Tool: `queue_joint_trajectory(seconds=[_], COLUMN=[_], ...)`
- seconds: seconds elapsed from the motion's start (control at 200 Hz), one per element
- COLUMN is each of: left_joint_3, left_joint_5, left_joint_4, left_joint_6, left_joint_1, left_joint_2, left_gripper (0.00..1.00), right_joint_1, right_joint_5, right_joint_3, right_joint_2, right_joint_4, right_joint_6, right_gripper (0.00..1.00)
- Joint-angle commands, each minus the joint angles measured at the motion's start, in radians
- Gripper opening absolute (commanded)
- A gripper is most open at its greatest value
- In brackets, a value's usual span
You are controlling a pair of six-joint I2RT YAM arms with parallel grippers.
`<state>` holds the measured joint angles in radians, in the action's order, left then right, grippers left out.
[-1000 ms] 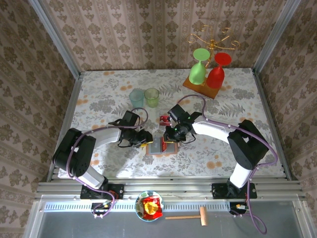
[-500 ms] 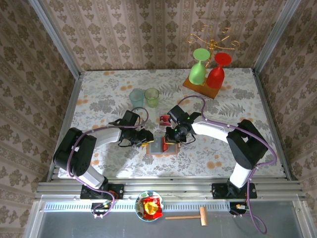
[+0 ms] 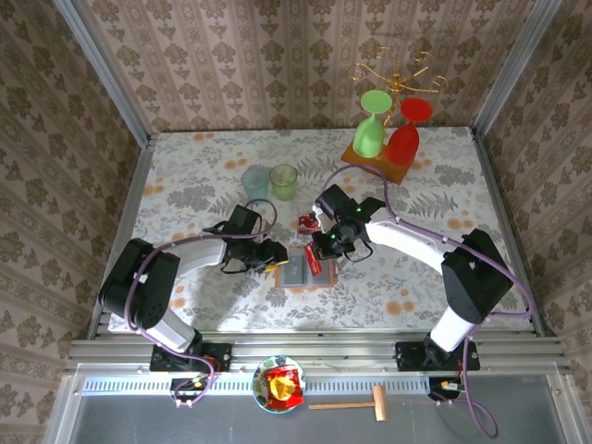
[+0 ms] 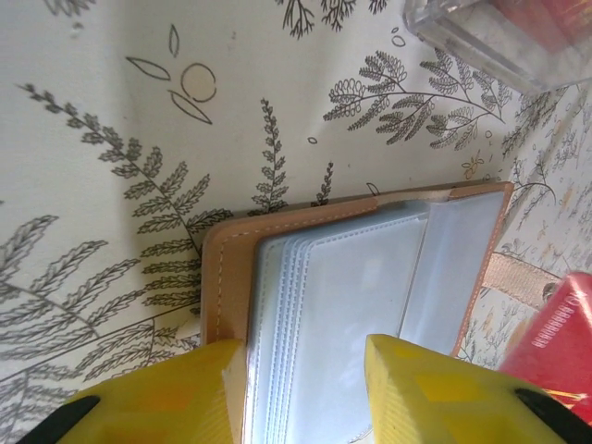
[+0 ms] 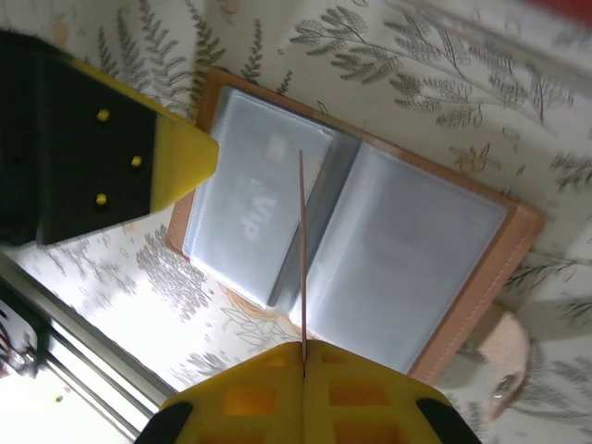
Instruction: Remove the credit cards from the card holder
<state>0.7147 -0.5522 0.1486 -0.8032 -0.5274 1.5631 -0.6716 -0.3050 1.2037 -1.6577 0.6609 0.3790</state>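
Note:
The card holder point(image 3: 294, 275) lies open on the table, tan leather outside and grey-blue sleeves inside point(image 5: 388, 268). My left gripper point(image 3: 270, 258) is open, its yellow fingertips point(image 4: 199, 384) set down on the holder's left page point(image 4: 342, 296), one by the leather edge. My right gripper point(image 3: 321, 252) hangs just above the holder's right half, shut on a red credit card point(image 3: 314, 263). In the right wrist view that credit card point(image 5: 302, 250) is seen edge-on as a thin line rising from the shut jaws point(image 5: 303, 356). The sleeve below it shows pale lettering.
A small red item point(image 3: 307, 221) lies just behind the holder. Two tumblers point(image 3: 255, 182) point(image 3: 284, 180) stand further back. A wooden board with a green goblet point(image 3: 369, 137) and a red goblet point(image 3: 405, 141) is at the back right. A bowl with a snack packet point(image 3: 280, 386) and a wooden mallet point(image 3: 356, 404) sit below the table's front rail.
My right gripper has closed fully on the red card and lifted it up and back off the holder's right side. The left gripper has stayed in place on the holder.

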Motion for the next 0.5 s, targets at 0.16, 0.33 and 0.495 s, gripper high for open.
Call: queue_joint_trajectory(seconds=[0.16, 0.33, 0.495], left_joint_3=[0.016, 0.028, 0.04], left_joint_5=[0.009, 0.008, 0.013], left_joint_4=[0.03, 0.058, 0.09], left_joint_6=[0.031, 0.043, 0.052], left_joint_1=[0.03, 0.044, 0.059], left_joint_2=[-0.075, -0.091, -0.11], left_gripper=[0.39, 0.39, 0.39], right_joint_1=[0.012, 0.012, 0.018], right_joint_5=[0.023, 0.081, 0.138], right_joint_3=[0.141, 0.25, 0.383], right_joint_2=[-0.094, -0.142, -0.237], right_joint_4=[0.252, 0.37, 0.494], right_joint_6=[-0.609, -0.883, -1.011], right_gripper=[0.02, 0.0, 0.0])
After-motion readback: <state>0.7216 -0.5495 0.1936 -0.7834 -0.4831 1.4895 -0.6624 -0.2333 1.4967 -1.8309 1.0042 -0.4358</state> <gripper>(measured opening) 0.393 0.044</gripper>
